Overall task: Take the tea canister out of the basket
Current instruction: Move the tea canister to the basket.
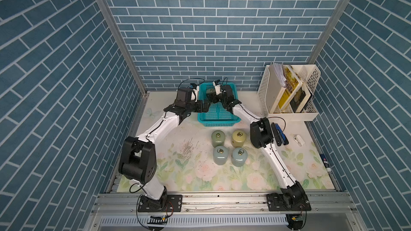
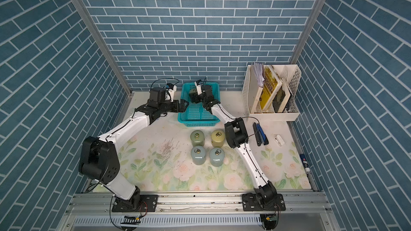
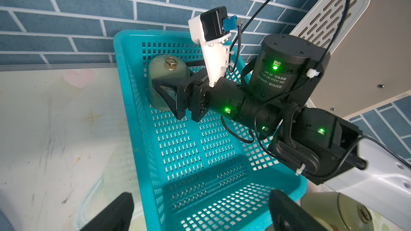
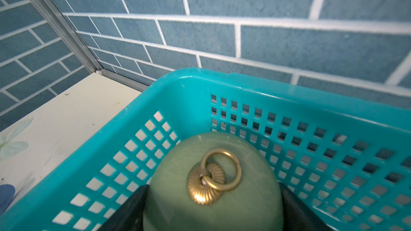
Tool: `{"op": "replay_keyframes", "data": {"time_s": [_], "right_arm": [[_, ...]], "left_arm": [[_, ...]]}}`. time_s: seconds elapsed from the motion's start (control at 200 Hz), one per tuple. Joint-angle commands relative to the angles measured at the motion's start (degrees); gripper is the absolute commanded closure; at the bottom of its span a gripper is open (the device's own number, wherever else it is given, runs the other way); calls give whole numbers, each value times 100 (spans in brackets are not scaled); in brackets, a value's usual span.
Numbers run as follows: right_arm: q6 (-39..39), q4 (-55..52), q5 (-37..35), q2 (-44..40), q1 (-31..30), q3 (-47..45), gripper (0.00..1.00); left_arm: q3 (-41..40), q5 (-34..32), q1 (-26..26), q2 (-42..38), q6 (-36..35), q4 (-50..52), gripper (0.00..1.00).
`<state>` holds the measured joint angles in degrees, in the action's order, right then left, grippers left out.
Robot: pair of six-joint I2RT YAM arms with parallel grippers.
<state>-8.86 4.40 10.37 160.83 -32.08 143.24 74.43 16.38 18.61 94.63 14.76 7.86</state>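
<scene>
In a top view, your tea canister [image 1: 209, 91] stands in the far end of the basket [image 1: 219, 122].

Left wrist: your left pincer [image 3: 201, 213] gapes, released, at the basket's rim. The motor [image 3: 282, 63] over the basket reads "DAMIAO", "DC 24V".

Right wrist: your right pincer [image 4: 212, 210] straddles the tea canister, but you cannot tell whether it clamps.

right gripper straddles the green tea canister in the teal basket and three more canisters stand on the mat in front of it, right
Four, not three: a top view shows an olive canister, a yellow one and two pale blue ones on the mat. The right gripper does straddle the tea canister in the teal basket.
</scene>
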Motion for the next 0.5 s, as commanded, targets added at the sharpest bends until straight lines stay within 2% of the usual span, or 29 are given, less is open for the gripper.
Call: {"op": "replay_keyframes", "data": {"time_s": [0.0, 0.155, 0.325, 0.4, 0.495], "right_arm": [[22, -121, 59, -482, 12, -487, 43], [308, -99, 81, -1426, -78, -1890, 47], [705, 24, -298, -2437, -251, -3384, 44], [752, 8, -384, -2716, -288, -3793, 39], [754, -65, -492, -2859, -315, -4032, 21]], "left_arm": [[-36, 45, -42, -127, -44, -46, 0], [-180, 78, -43, -221, 17, -143, 0], [-320, 172, -42, -379, 129, -262, 0], [-344, 190, -42, -470, 150, -258, 0], [-386, 181, -42, -575, 153, -267, 0]]}}
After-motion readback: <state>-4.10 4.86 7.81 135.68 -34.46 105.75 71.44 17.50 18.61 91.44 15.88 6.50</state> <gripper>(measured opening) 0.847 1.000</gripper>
